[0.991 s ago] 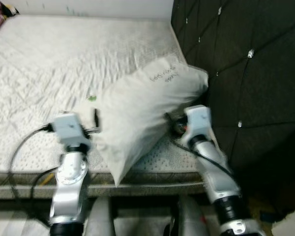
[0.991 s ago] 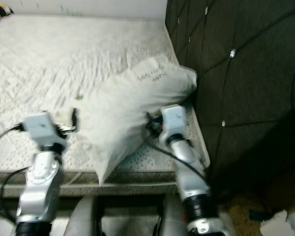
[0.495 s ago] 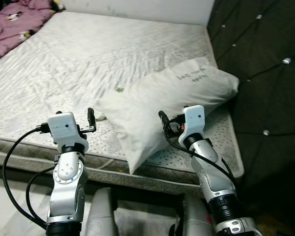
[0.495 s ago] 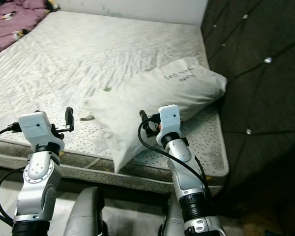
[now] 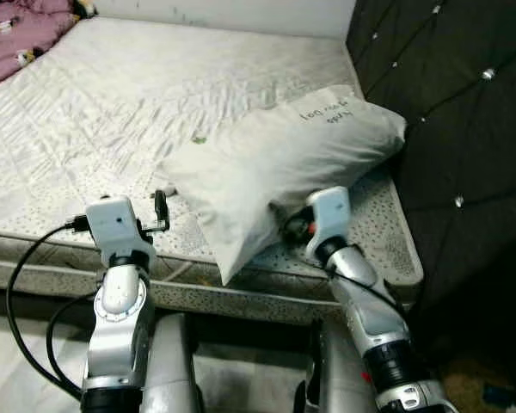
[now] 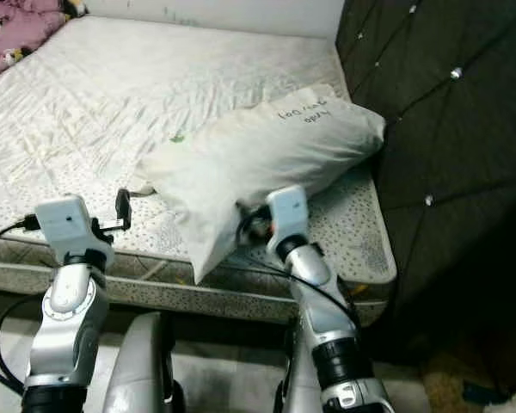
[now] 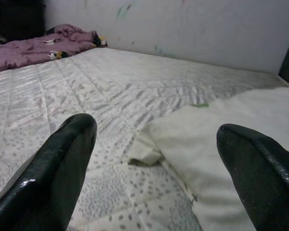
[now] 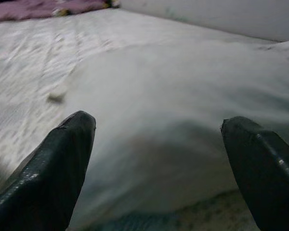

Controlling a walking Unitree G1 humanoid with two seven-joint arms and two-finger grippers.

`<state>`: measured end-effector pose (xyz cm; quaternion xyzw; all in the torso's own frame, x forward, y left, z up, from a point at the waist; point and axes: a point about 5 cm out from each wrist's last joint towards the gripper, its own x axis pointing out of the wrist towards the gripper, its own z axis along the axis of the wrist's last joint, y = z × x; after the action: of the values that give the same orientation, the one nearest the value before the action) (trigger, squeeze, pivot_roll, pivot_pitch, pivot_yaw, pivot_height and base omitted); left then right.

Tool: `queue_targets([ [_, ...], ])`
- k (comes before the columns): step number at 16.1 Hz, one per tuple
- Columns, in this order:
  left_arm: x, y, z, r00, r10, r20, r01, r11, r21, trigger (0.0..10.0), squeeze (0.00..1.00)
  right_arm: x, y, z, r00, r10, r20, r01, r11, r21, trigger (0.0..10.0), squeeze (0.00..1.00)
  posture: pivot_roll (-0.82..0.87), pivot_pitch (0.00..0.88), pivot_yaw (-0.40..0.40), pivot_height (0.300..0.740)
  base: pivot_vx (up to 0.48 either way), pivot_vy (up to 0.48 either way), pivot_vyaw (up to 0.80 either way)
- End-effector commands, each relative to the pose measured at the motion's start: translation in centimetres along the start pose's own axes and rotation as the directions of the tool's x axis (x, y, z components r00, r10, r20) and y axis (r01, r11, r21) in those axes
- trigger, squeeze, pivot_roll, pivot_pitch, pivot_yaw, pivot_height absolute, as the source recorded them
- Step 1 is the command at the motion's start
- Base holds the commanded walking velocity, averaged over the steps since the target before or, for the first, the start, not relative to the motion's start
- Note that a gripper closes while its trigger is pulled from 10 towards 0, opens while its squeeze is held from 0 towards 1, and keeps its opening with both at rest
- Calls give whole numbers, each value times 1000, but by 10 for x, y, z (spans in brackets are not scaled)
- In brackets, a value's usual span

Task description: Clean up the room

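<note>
A bare white mattress (image 5: 112,112) is seen from above, its quilted cover stitched in diamonds over the top and speckled with small grey dots along the near edge; a plump, soft white pillow (image 5: 284,155) lies slantwise on the corner nearest a dark tufted headboard (image 5: 447,103), one end pressed against the padding and a few handwritten words showing on its upper face; a purple blanket (image 7: 33,45) is bunched at the mattress's far corner.

The left gripper (image 5: 159,213) is held just over the near edge of the mattress, beside the pillow's outer corner but apart from it, its two glossy black fingers (image 7: 62,163) spread wide; the right gripper (image 6: 245,225) is pushed up against the pillow's near side, its fingers (image 8: 53,163) likewise parted, with the pale cloth bulging between them and nothing clamped.

The pose is judged to be a two-sided approach, the pillow being bracketed so that it can be seized and set straight at the head of the bed.
</note>
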<state>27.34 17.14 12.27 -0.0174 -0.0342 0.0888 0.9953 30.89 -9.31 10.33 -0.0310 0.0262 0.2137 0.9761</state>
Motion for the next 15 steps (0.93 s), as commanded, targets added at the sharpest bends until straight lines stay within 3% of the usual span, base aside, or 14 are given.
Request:
queue_targets([
  [1, -1, -1, 1, 1000, -10, -4, 10, 1000, 7, 10000, 0, -1, 4, -4, 998, 56, -37, -58, 997, -49, 10000, 0, 49, 49, -5, 512, 0, 0, 0],
  [2, -4, 0, 0, 1000, -14, -16, 14, 1000, 8, 10000, 0, 0, 7, -11, 991, 94, -95, -101, 992, -76, 10000, 0, 59, 55, -6, 512, 0, 0, 0],
  [3, -9, 0, 0, 1000, -19, -24, 19, 1000, 9, 10000, 0, 2, 6, -14, 984, 117, -135, -123, 992, -41, 10000, 0, 83, 64, -16, 512, 0, 0, 0],
  [6, -20, 10, -1, 999, 12, -45, -11, 1000, 20, 10000, 0, 12, 14, -12, 962, 217, -163, -231, 970, -71, 10000, 0, 123, 108, -26, 512, 0, 0, 0],
  [8, -30, 12, -2, 998, 7, -67, -5, 1000, 25, 10000, 0, 20, 17, -10, 968, 195, -159, -205, 978, -47, 10000, 0, 140, 120, -16, 512, 0, 0, 675],
  [11, -31, 16, -1, 996, 4, -84, 0, 999, 46, 10000, 0, 27, 18, -8, 972, 143, -189, -145, 989, 2, 10000, 0, 145, 147, -10, 512, 0, 0, 0],
  [15, -32, 8, 1, 996, -14, -91, 18, 999, 35, 10000, 0, 37, 23, -5, 964, 107, -245, -93, 993, 69, 10000, 0, 144, 160, 3, 512, 0, 0, 0],
])
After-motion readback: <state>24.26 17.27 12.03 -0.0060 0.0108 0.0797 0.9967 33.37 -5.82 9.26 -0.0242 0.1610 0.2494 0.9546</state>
